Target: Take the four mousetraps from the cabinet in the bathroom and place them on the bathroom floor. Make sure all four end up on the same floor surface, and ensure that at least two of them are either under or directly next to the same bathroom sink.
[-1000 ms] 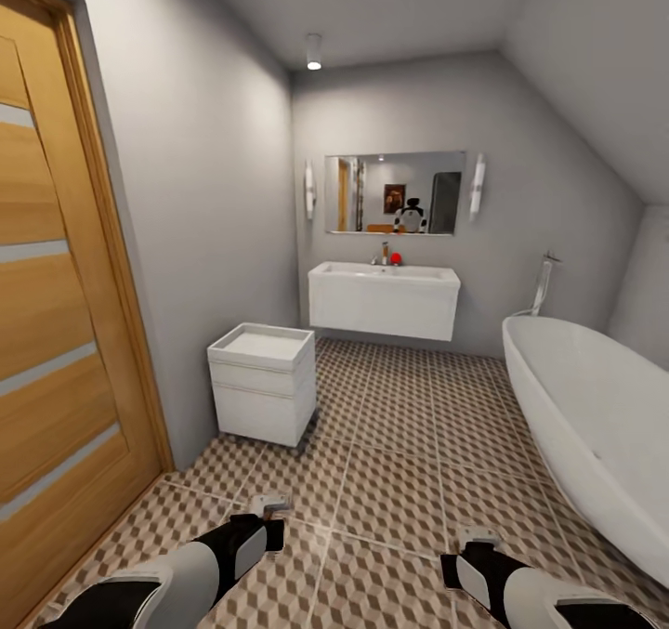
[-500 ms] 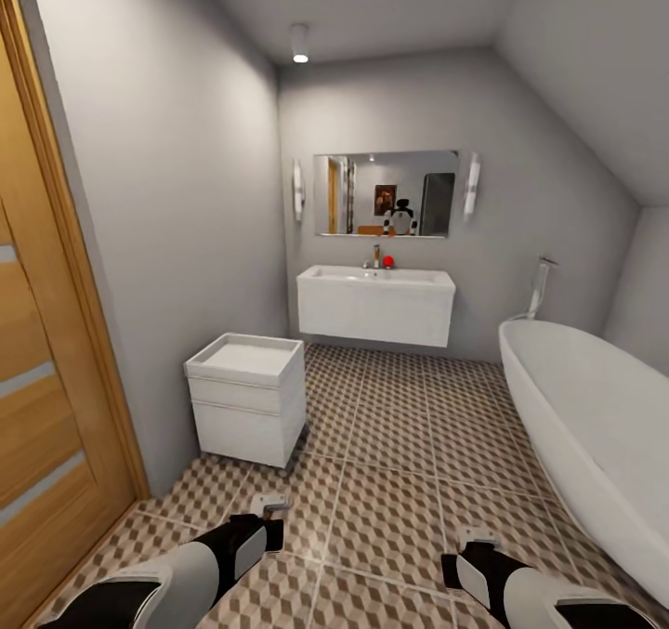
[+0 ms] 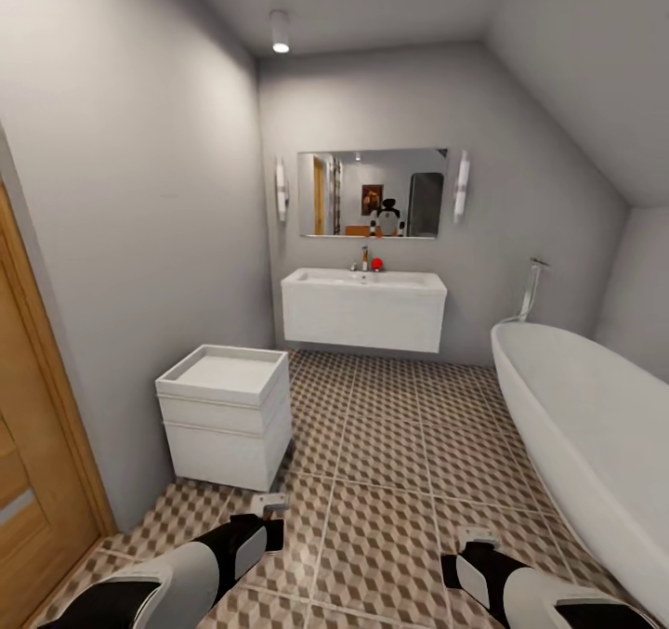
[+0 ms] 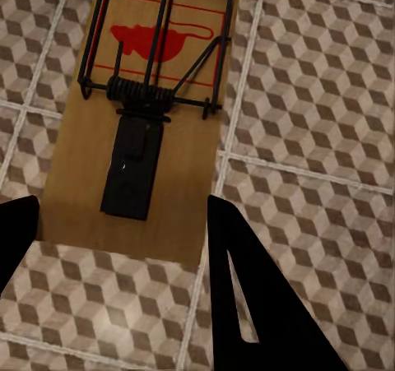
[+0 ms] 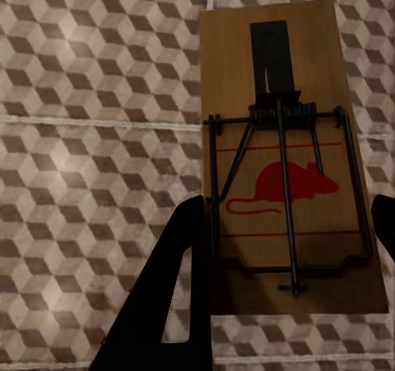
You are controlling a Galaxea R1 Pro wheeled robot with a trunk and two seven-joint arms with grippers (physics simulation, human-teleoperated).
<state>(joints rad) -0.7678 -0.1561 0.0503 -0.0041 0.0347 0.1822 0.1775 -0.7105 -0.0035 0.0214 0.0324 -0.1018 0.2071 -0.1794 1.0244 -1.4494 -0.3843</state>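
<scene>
Left gripper (image 4: pixel 123 239) is gripping a trap (image 4: pixel 144 116) between its jaws, board sticking out past the tips over the floor (image 4: pixel 321 99). Right gripper (image 5: pixel 288 248) is doing the same with another trap (image 5: pixel 284 165). Head view: sink (image 3: pixel 364 308) is sitting ahead on the far wall.

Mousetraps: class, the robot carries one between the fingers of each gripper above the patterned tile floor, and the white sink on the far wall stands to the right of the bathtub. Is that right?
Not quite. In the head view the sink stands to the left of the bathtub, not the right. The rest holds: the left wrist view shows a mousetrap between the left gripper fingers, and the right wrist view shows the other mousetrap in the right gripper, both over the tile floor.
</scene>
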